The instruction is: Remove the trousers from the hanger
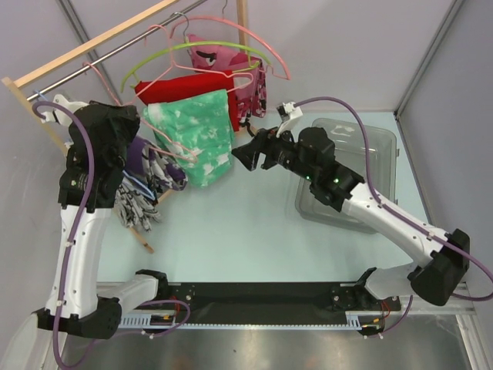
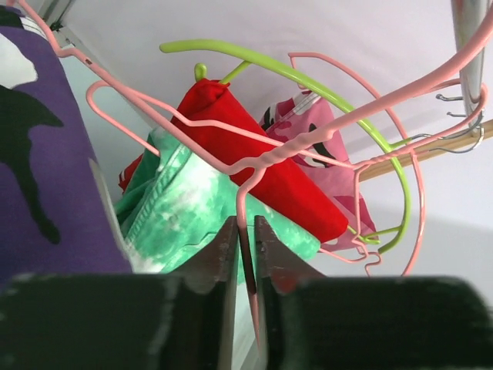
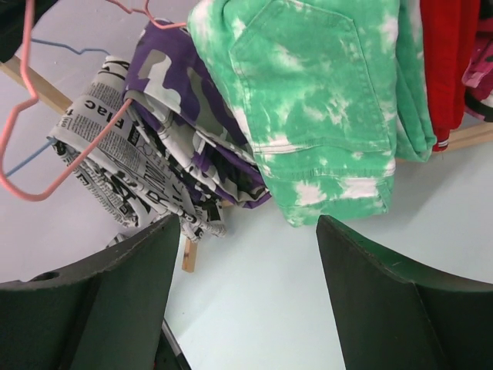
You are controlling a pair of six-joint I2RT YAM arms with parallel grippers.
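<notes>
Your left gripper [image 2: 245, 223] is nearly closed, with the thin pink wire of the hanger [image 2: 285, 149] pinched between its fingers. The trousers [image 3: 177, 92] hang at the left of the rack, bunched between the newsprint garment [image 3: 131, 162] and the green one [image 3: 316, 100]; in the left wrist view their purple cloth fills the left edge, just beside the fingers. Your right gripper [image 3: 246, 223] is spread wide and holds nothing, facing the green garment's lower hem.

Bright, even light; soft shadows, blurred wrist-view foregrounds.
</notes>
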